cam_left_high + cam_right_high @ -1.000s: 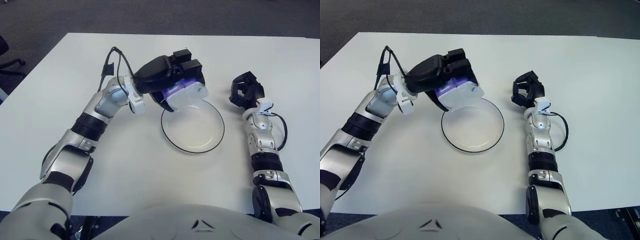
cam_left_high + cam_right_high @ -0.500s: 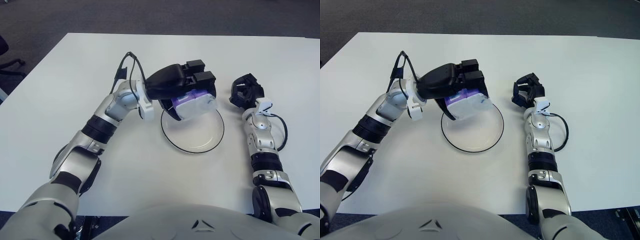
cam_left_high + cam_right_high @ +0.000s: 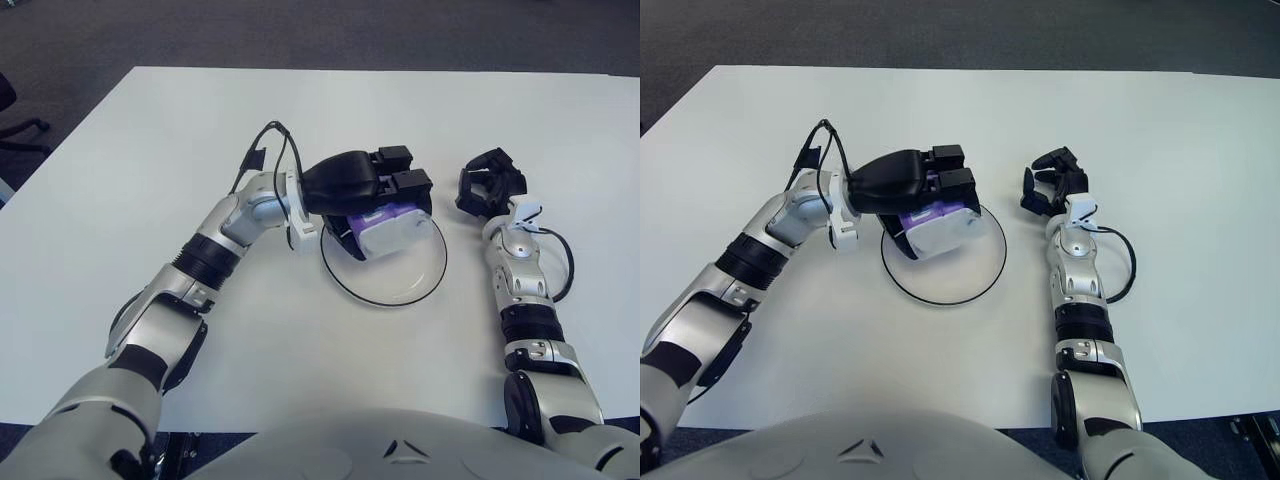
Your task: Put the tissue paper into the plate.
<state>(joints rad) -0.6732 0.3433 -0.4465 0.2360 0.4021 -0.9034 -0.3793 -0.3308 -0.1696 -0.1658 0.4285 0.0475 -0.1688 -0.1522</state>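
A white and purple pack of tissue paper (image 3: 388, 228) is gripped in the curled black fingers of the robot's left hand (image 3: 370, 195), held over the far part of a clear round glass plate with a dark rim (image 3: 410, 290). Whether the pack touches the plate cannot be told. The plate sits on a white desk (image 3: 150, 130). The right hand (image 3: 490, 187), fingers loosely curled and empty, shows just right of the plate.
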